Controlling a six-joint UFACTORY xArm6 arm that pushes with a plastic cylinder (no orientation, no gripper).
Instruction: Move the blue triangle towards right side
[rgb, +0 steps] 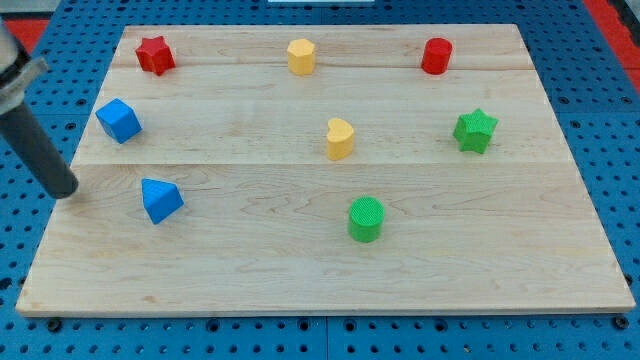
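Note:
The blue triangle (160, 199) lies on the wooden board (480, 250) at the view's lower left. My tip (64, 190) rests on the board near its left edge, to the left of the blue triangle with a gap between them. The dark rod slants up to the view's top left corner. A blue cube (118, 120) sits above and a little right of my tip.
A red star (155, 54) is at the top left, a yellow block (301, 56) at top middle, a red cylinder (436, 56) at top right. A yellow heart (340, 138) is mid-board, a green star (475, 130) at right, a green cylinder (366, 218) at lower middle.

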